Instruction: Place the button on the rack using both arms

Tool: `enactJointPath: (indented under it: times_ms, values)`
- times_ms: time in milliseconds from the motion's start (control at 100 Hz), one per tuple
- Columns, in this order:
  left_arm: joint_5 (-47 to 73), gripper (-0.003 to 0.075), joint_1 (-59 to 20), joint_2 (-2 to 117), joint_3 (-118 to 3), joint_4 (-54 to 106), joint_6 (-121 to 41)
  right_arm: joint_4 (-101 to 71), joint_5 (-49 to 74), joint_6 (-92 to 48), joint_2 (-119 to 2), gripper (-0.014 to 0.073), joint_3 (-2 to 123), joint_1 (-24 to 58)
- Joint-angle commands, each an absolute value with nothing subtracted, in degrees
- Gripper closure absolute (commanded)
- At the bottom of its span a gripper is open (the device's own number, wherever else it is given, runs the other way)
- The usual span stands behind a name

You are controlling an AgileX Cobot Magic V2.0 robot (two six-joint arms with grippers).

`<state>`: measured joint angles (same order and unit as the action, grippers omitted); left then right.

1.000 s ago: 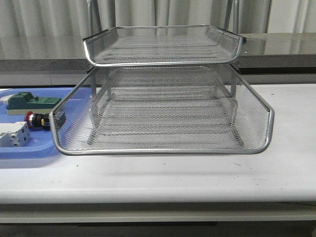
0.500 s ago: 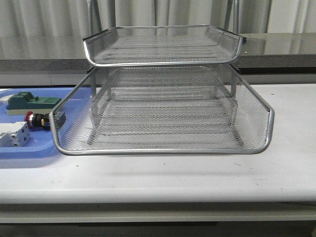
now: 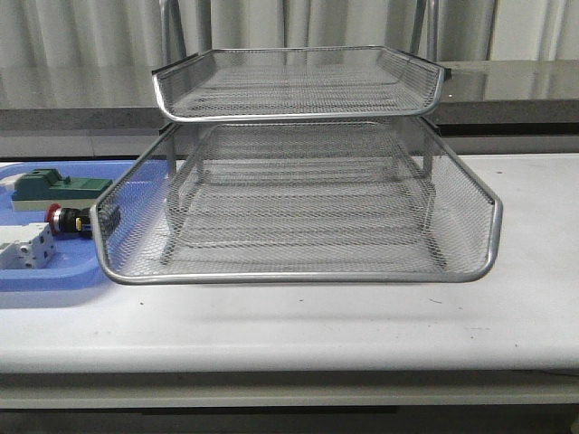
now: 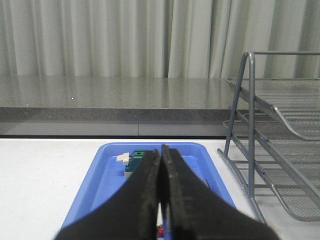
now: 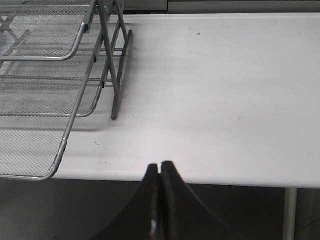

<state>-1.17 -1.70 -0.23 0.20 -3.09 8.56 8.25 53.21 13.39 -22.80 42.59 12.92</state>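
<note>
Far left on the white worktop (image 3: 298, 321) sits the flat blue plastic tray (image 3: 54, 276), and in it the small red-headed push-button switch (image 3: 68, 220), lying on its side. Its long axis runs left to right, red head pointing left, its body end just beside the rack's left rim. A green block (image 3: 56, 186) lies farther back in the tray, a white terminal block (image 3: 25, 248) nearer the front edge.

The left gripper (image 4: 161, 200) has its jaws pressed together, nothing between them, and hangs over the near end of the tray; a sliver of red shows just below its tips. That arm is clearly the closer one.

In the centre, the large silver wire-mesh letter rack (image 3: 298, 194) offers wide, open tiers facing forward.

On the right, the right gripper (image 5: 160, 200) is closed and empty too, near the worktop's front edge, with bare surface beside the rack's legs for manoeuvring.
</note>
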Motion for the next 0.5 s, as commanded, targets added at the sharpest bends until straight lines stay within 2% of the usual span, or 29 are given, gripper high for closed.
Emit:
enactJointPath:
  times_ms: [0,280,490]
  values:
    - [-7.9,0.0741,-1.6,-2.1,2.0,-2.5,9.0,9.5,48.8,13.5,-23.4,0.0662,44.5,12.8]
    - [-3.4,0.0741,-1.6,1.7,-5.7,-2.2,9.0,9.5,48.8,13.5,-23.4,0.0662,44.5,12.8]
    - [2.9,0.0741,-1.6,13.6,-16.5,-2.2,9.0,9.5,48.8,13.5,-23.4,0.0662,44.5,12.8]
